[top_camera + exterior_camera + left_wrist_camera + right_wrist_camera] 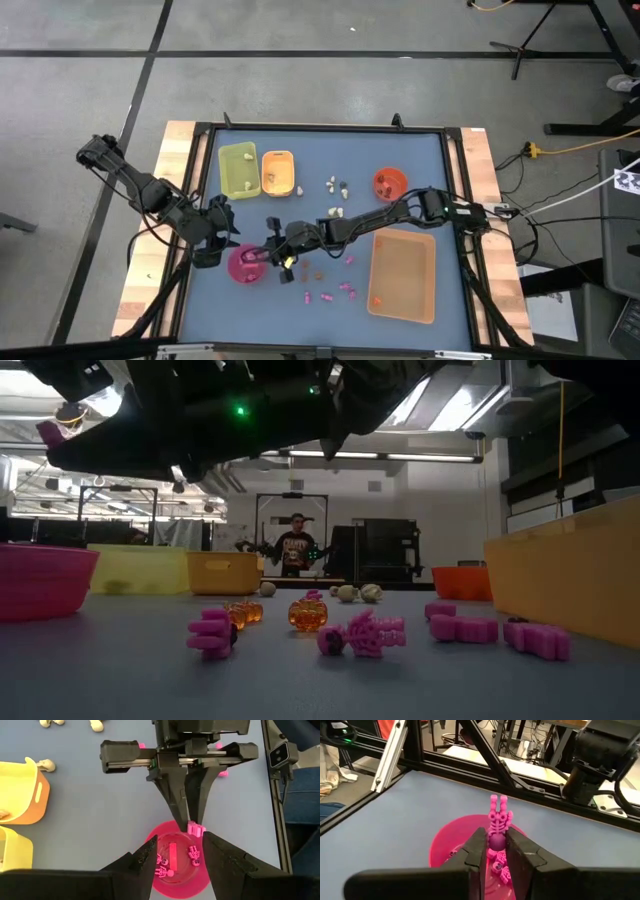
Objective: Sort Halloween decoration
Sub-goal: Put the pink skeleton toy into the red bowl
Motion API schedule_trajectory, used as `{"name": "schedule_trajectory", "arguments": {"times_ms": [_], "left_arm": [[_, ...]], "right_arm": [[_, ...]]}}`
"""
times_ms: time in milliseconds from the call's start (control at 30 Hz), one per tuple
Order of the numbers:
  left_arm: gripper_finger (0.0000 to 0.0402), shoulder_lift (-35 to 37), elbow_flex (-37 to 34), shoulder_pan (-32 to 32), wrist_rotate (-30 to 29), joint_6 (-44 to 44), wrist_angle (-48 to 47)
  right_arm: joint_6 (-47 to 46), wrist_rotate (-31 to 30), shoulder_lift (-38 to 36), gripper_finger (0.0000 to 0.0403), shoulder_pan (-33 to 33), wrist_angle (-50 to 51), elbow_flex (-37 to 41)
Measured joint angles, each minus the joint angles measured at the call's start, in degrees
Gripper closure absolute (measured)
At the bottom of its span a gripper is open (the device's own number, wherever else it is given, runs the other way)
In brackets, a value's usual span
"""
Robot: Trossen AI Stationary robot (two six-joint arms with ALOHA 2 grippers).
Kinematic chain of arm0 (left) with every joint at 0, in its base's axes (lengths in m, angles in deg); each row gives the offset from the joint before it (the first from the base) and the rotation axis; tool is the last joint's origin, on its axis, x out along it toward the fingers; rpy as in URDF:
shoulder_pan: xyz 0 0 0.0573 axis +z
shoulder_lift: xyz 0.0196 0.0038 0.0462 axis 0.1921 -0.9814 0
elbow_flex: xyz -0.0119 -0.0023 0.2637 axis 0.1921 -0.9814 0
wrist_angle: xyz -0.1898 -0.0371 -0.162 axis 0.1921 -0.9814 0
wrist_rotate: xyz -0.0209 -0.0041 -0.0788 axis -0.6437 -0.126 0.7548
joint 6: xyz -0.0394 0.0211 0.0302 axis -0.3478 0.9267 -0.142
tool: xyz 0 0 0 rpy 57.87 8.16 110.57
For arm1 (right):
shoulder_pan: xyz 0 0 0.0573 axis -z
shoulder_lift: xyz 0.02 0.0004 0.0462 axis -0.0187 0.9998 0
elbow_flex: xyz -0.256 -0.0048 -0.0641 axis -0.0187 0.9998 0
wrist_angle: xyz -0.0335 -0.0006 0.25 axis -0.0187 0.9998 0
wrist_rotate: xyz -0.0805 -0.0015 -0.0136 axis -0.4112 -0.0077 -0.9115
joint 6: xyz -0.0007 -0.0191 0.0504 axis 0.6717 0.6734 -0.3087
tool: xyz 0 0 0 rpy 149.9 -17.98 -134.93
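Two arms meet over the pink bowl [245, 264] at the front left of the blue table [330, 170]. The right gripper [494, 851] reaches all the way across and pinches a pink skeleton [497, 822] between its fingers, holding it upright right above the bowl's rim. From the left wrist view you can see the same skeleton [195, 828] at the tips of those narrow fingers, just at the bowl's [177, 865] far edge. A few more pink pieces [194, 853] already lie inside the bowl.

The left gripper [177, 857] hangs just beside the bowl on its left, jaws spread with nothing between them.

Rest of the stuff: more pink trinkets [345, 288] are scattered on the table in front, between the pink bowl and the big tan tray [403, 275]. Small orange pumpkins [309, 611] sit near them, easiest to spot in the low view. Some cream-white pieces [337, 186] lie farther back, between the orange tray [277, 173] and the red bowl [389, 183]. A green tray [238, 169] sits touching the orange one on its left.

A person [296, 547] stands in the room behind the table.
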Motion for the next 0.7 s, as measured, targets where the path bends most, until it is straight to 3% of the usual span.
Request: {"name": "schedule_trajectory", "arguments": {"times_ms": [367, 533, 700], "left_arm": [[0.0260, -0.07, 0.00, 0.00, -1.12, 0.07, 0.08], [0.0260, -0.79, 0.00, 0.00, -7.33, 0.17, 2.01], [0.0260, -2.25, 0.00, 0.91, -7.54, 6.11, 6.35]], "right_arm": [[-0.07, -1.54, -0.04, 0.0210, -0.02, 0.29, 0.00], [-0.08, -1.54, -3.75, 0.0190, -0.02, 11.19, 0.02], [0.03, -1.54, -10.37, 0.0192, -0.02, 26.53, -0.02]]}}
